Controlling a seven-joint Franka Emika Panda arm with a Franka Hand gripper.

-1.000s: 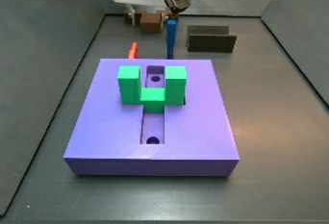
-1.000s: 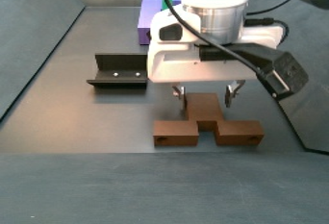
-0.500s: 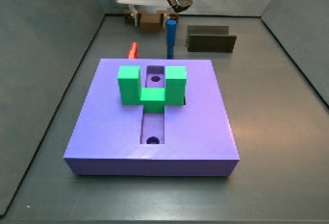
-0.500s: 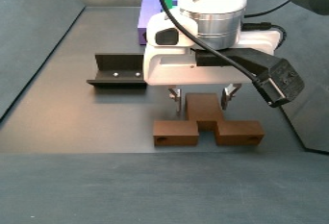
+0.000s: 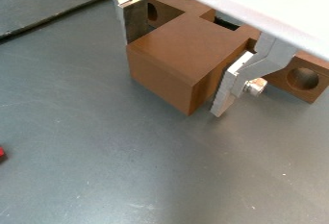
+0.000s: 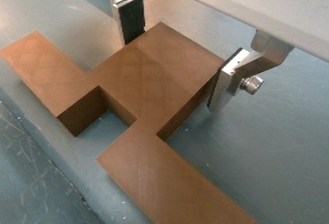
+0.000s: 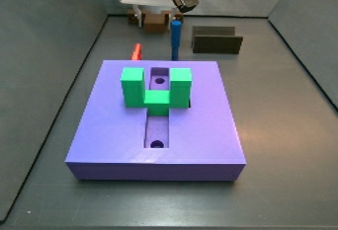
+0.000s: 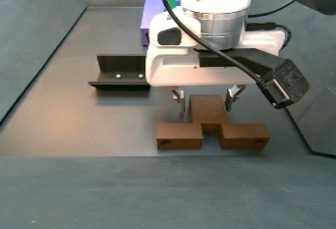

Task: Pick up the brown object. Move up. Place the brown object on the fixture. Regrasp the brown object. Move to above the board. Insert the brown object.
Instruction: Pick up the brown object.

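Lighting: even, diffuse, moderately bright in all four views; shadows soft and short, one lying close under the claw [image 8: 207,99]. Glare: none; floor [image 8: 92,125] matte grey. Sharpness: side views low-resolution, slightly soft; wrist views crisp.

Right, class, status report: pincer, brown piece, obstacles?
Pincer low over floor, fingers straddling brown T-shaped block's stem, pincer open. Block lying flat. Nothing in the way.

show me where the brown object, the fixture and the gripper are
brown object [image 8: 211,133], side view, its front face.
fixture [image 8: 120,73], side view, its inner floor.
gripper [image 8: 207,97], side view, midway between its fingers, over the brown object's middle block.
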